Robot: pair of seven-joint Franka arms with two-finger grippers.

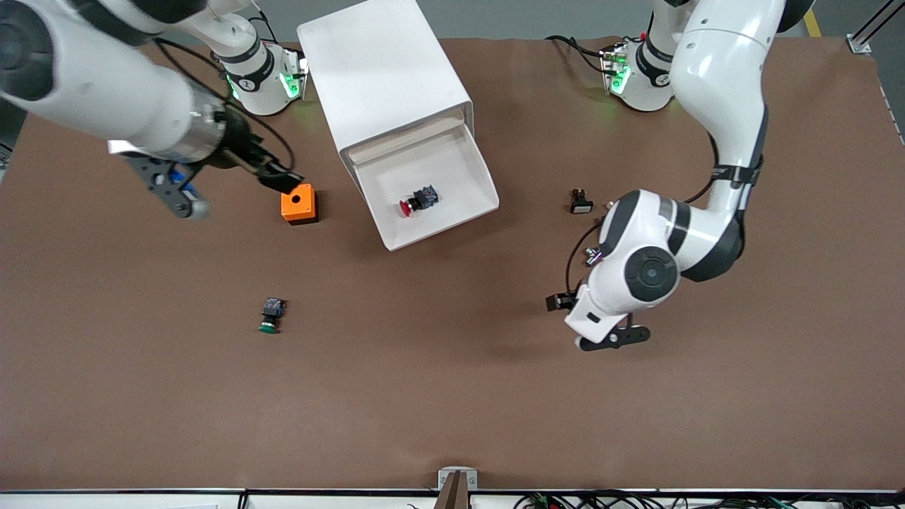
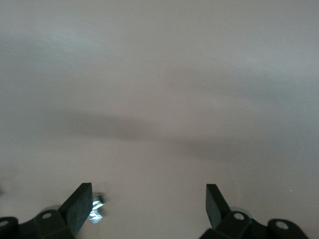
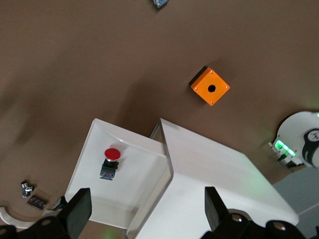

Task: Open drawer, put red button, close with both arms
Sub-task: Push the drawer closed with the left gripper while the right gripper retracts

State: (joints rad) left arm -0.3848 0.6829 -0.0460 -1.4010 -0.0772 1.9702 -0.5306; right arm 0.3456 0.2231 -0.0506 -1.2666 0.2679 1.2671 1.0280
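Note:
The white drawer (image 1: 472,164) of the white cabinet (image 1: 382,71) stands pulled open. The red button (image 1: 417,201) lies on its side inside it, red cap toward the right arm's end; it also shows in the right wrist view (image 3: 110,160). My right gripper (image 1: 279,180) is open and empty, high over the table by the orange box; its wrist view (image 3: 144,214) looks down on the cabinet (image 3: 219,179) and the drawer (image 3: 84,164). My left gripper (image 1: 614,339) is open and empty, low over bare table toward the left arm's end, and shows in its wrist view (image 2: 148,206).
An orange box with a hole (image 1: 299,203) (image 3: 210,86) sits beside the drawer toward the right arm's end. A green-capped switch (image 1: 271,314) lies nearer the front camera. A small black part (image 1: 580,201) lies near the left arm's elbow.

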